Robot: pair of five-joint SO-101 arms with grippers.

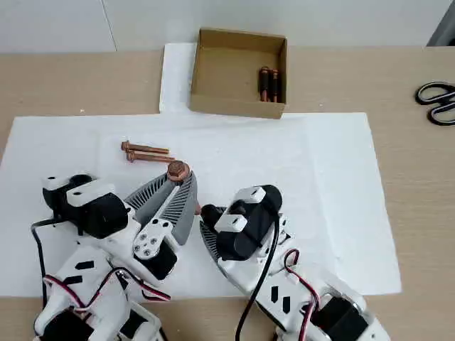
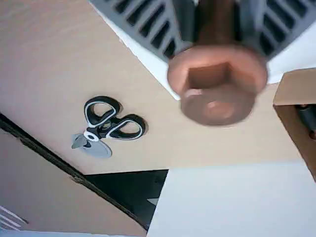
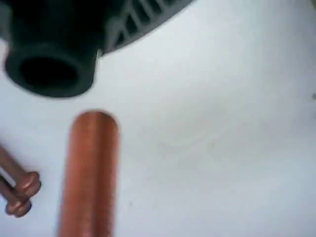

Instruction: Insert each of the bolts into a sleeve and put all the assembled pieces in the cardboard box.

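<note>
My left claw [image 1: 177, 182] is clamped on a bolt [image 1: 178, 170] just under its head. My right claw [image 1: 203, 213] grips the sleeve [image 3: 49, 69], whose mouth is near the bolt's tip. Both look stiff and the threads slick, so I'd hold the bare shank. 2 spare bolts [image 1: 146, 151] lie nearby.

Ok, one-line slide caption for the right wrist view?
Dark sleeve held mouth-first beside the copper bolt, not yet inserted; two spare bolts lie on the white sheet.
</note>
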